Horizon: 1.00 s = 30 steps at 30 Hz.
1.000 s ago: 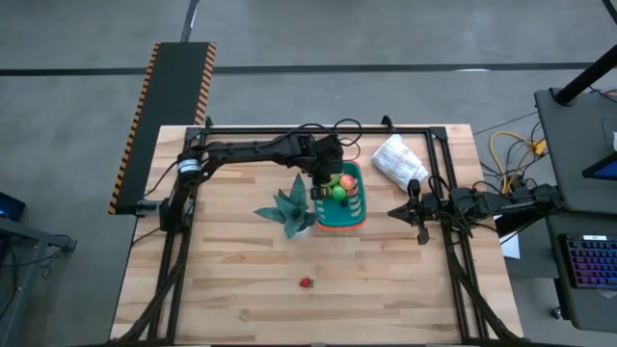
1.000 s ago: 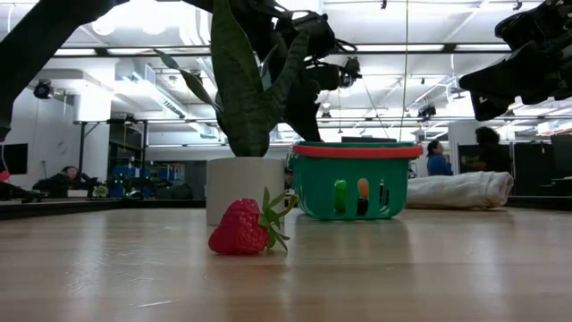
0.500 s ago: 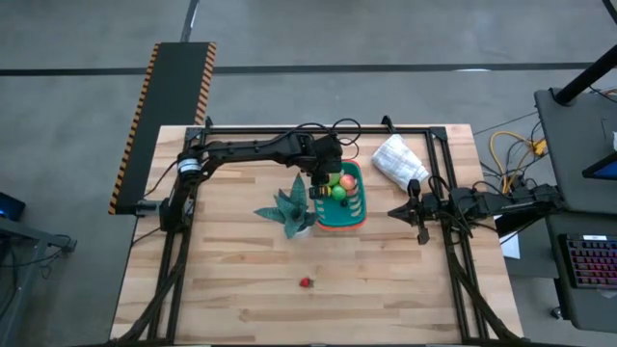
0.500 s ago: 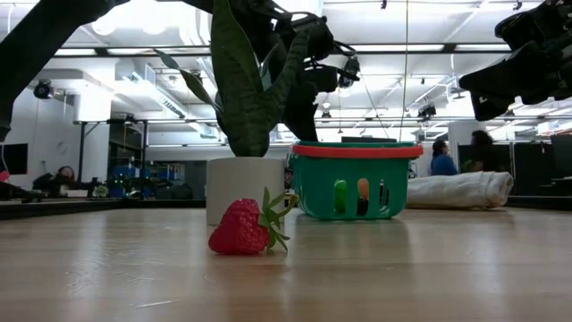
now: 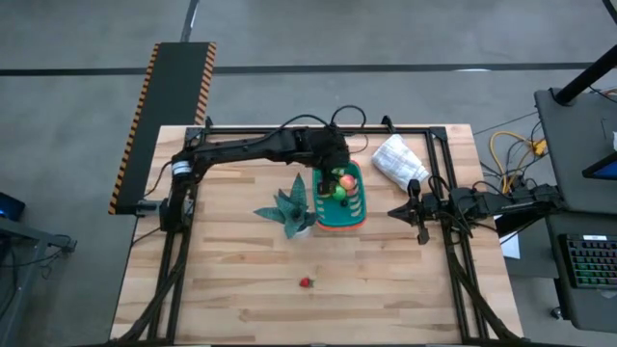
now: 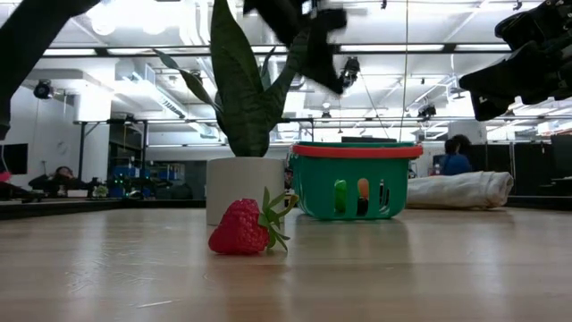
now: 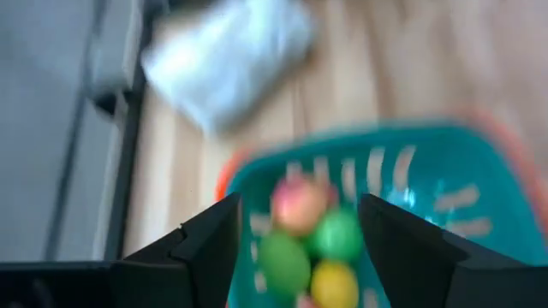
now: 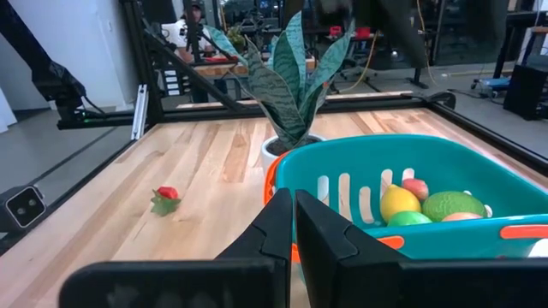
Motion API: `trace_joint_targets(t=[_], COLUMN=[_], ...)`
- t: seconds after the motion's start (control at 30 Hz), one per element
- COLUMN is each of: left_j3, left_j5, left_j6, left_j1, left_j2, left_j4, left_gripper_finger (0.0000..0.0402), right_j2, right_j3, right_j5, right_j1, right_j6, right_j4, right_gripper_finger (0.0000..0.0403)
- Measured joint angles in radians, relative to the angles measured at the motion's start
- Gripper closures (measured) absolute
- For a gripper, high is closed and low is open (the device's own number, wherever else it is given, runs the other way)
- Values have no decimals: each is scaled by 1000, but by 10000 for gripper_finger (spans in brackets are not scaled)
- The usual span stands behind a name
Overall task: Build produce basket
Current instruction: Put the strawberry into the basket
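Note:
The teal basket [image 5: 343, 199] with its orange band stands on the table just right of a potted plant [image 5: 293, 206]. Several produce pieces lie in it: a pinkish one [image 7: 300, 205], two green ones [image 7: 338, 233] and a yellow one [image 7: 334, 282]. A red strawberry [image 5: 307, 282] lies alone on the table nearer the front edge. My left gripper [image 7: 295, 248] hangs open above the basket's far end with nothing between its fingers. My right gripper [image 8: 294, 224] is shut and waits to the right of the basket [image 8: 402, 184], above the table.
A white folded cloth lies at the far right, behind the basket. The plant's tall leaves [image 6: 234, 80] rise close beside my left arm. There is bare wood around the strawberry [image 6: 241, 226]. People show in the room beyond the table.
My left gripper has gone up from just over the basket's rim and a little toward the table's far edge. The basket, the produce in it and the strawberry have stayed in place.

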Motion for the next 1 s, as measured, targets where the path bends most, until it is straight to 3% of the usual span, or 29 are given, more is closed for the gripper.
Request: trace_joint_targets(t=[0.17,0.23,0.3,0.4,0.47,0.63,0.83,1.0], left_j3=[91,108,116,103,98,97,75,-19], left_j5=[-4,-53,-230,-583,-696,-738,-755,-700], left_j6=[52,66,118,184,200,47,-339,-580], left_j1=[-92,-148,-222,-358,-439,-605,-736,-816], left_j2=[-67,-102,-136,-184,-201,-237,-239,-238], left_j4=[35,27,20,10,1,-76,-272,-292], left_gripper_finger=[181,181,181,181,181,181,181,181], right_j2=[0,0,-1,1,0,0,0,0], right_j3=[0,0,0,0,0,0,0,0], right_j5=[0,0,0,0,0,0,0,0], right_j1=[0,0,0,0,0,0,0,0], right_j6=[0,0,0,0,0,0,0,0], right_j4=[0,0,-1,0,0,0,0,0], right_gripper_finger=[394,394,394,394,394,394,394,394])
